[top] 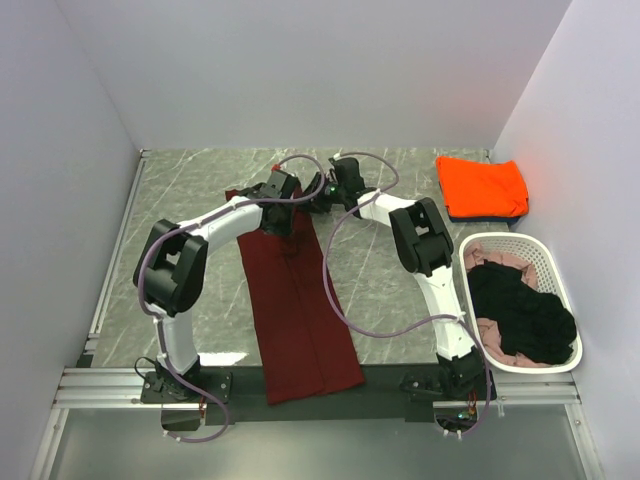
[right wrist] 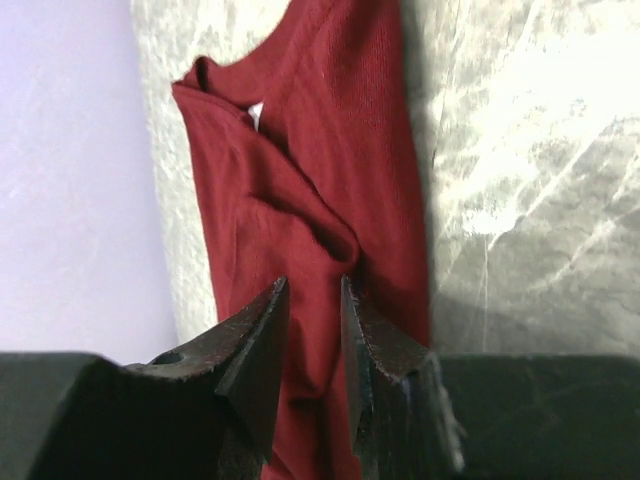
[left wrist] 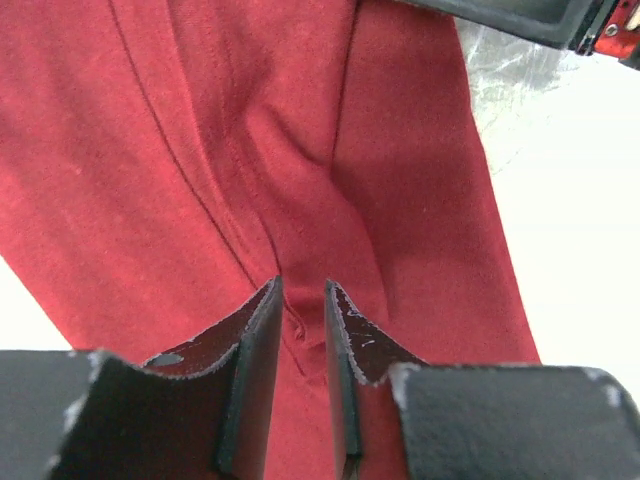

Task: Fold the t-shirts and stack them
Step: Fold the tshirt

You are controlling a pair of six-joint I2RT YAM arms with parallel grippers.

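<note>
A dark maroon t-shirt (top: 300,310) lies folded into a long strip down the middle of the table, its hem at the near edge. Both grippers meet at its far end. My left gripper (top: 286,217) (left wrist: 303,295) is shut on a raised ridge of the maroon t-shirt (left wrist: 300,150). My right gripper (top: 320,196) (right wrist: 315,290) is part open around a bunched fold of the same maroon t-shirt (right wrist: 330,150) near the collar. A folded bright orange t-shirt (top: 482,185) rests on a dark blue one (top: 468,214) at the back right.
A white perforated basket (top: 545,262) stands at the right edge, holding a black t-shirt (top: 520,310) and a pale pink one (top: 495,262). Purple cables loop from both arms over the table. White walls enclose the table on three sides.
</note>
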